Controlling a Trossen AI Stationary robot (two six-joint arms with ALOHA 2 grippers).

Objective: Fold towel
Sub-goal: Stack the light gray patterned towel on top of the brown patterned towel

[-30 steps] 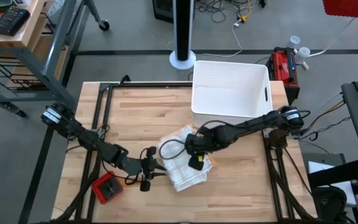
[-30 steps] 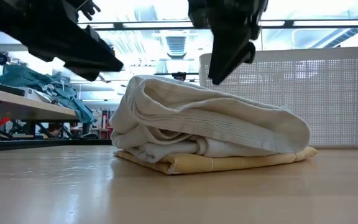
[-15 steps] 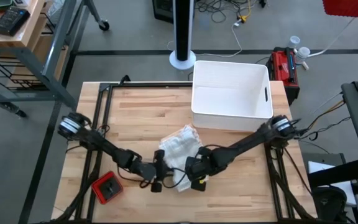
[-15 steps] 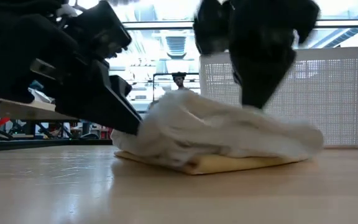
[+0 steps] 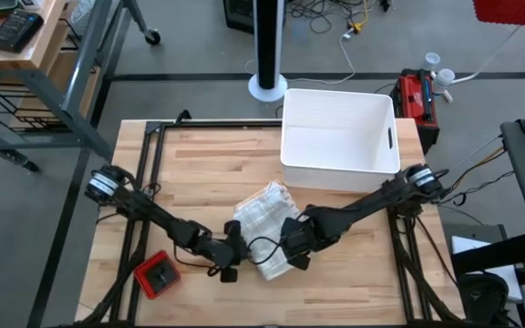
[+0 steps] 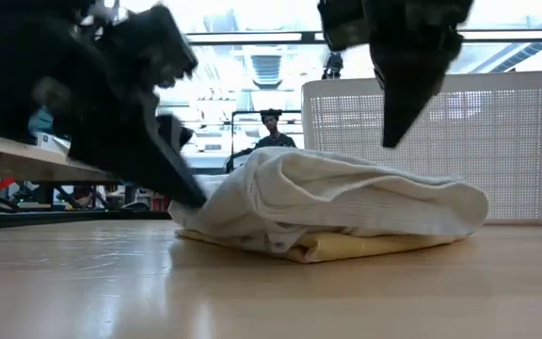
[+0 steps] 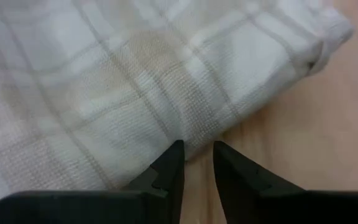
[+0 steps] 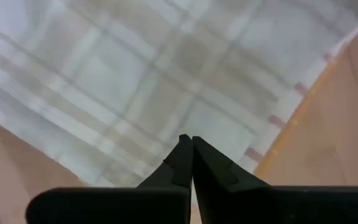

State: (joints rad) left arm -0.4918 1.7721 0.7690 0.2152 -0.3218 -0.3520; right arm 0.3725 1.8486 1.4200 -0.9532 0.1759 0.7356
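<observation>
Woven checked cloth towel (image 5: 264, 228) — smooth, faintly glossy wooden table (image 5: 208, 164).

A light wooden surface (image 5: 217, 169) stands on a grey floor (image 5: 190, 36). Cables (image 5: 335, 18) trail beside a white pole base (image 5: 267, 88). A wooden workbench (image 5: 16, 36) fills one corner. Ceiling strip lights (image 6: 252, 38) glow behind; a person (image 6: 273, 132) stands far off.

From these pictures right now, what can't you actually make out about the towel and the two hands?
- Right hand, high view: its own body covers where it meets the towel.
- Left hand, left wrist view: whether the towel's edge is pinched is unclear.
- Towel, low view: the left arm hides a bit of its left end.
- Both wrist views crop the towel.
</observation>
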